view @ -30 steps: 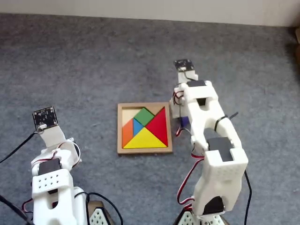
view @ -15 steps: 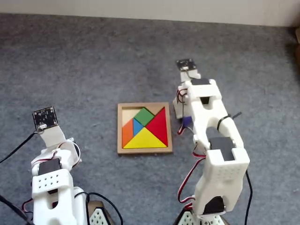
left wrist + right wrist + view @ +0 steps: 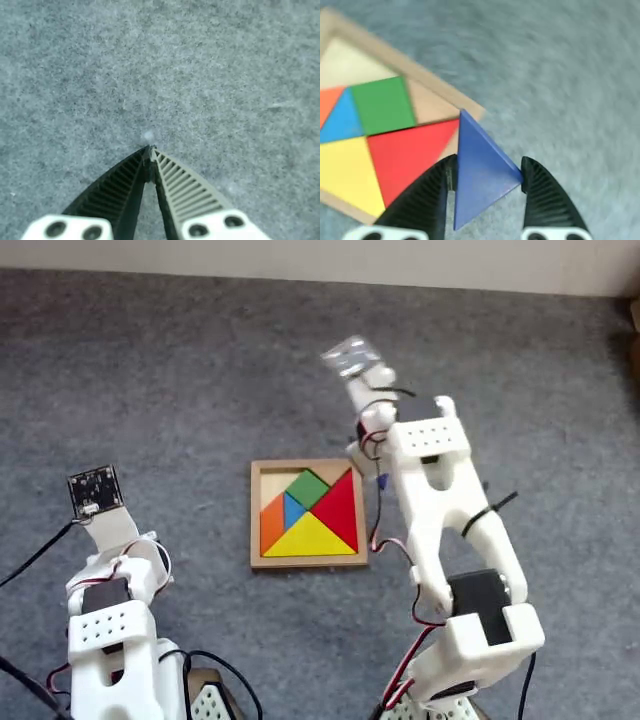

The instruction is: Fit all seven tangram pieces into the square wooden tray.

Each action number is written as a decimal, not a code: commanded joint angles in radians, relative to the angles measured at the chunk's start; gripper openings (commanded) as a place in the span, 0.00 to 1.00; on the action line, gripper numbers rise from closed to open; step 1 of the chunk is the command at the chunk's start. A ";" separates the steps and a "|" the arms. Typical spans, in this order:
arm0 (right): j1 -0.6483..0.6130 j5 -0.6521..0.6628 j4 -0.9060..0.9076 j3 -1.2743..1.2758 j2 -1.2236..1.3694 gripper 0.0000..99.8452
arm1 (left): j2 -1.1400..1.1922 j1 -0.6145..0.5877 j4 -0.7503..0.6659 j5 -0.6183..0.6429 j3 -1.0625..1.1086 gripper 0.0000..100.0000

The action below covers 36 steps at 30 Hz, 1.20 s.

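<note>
Six wooden pieces already lie in the square wooden tray (image 3: 255,515): a green square (image 3: 309,487), a large red triangle (image 3: 340,508), a large yellow triangle (image 3: 310,537), an orange piece (image 3: 271,522), a small light-blue triangle (image 3: 293,510) and a cream piece in the corner at 11 o'clock. Bare wood shows in one place, a gap at 1 o'clock (image 3: 335,474) between the green square and the red triangle.

At the tray's 1 o'clock corner, the right hand (image 3: 489,169) holds a dark-blue wooden triangle (image 3: 475,155). It seems to pinch the piece with one finger on a straight edge and the other near a corner. The left hand (image 3: 149,152) is at about 8 o'clock from the tray, well apart from it. Its fingers are pressed together on nothing above the grey felt tabletop (image 3: 180,390).

The step in hand looks like seating this triangle. I cannot tell from these views how it matches the gap, so its outline should first be compared with the gap. The wrist should then turn until the triangle's edges run parallel to its neighbours'. The piece should come down level, because a tilted corner could ride up on the rim or push the red triangle out of place. A grip on a corner can slip, so the hand should let go only once the piece lies flat on the tray floor.
</note>
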 commanded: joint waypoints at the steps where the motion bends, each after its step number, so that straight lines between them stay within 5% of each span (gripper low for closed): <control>1: -0.082 0.146 0.002 -0.022 -0.035 0.09 | -0.015 0.025 -0.015 -0.011 -0.010 0.01; 15: -0.303 0.566 0.001 -0.028 0.107 0.09 | -0.015 0.025 -0.015 -0.011 -0.010 0.01; 20: -0.315 0.571 -0.070 -0.030 0.143 0.10 | -0.015 0.025 -0.015 -0.011 -0.010 0.01; 26: -0.317 0.508 -0.076 -0.031 0.125 0.27 | -0.015 0.025 -0.015 -0.011 -0.010 0.01; 36: -0.315 0.402 -0.021 0.007 -0.194 0.17 | -0.015 0.025 -0.015 -0.011 -0.016 0.01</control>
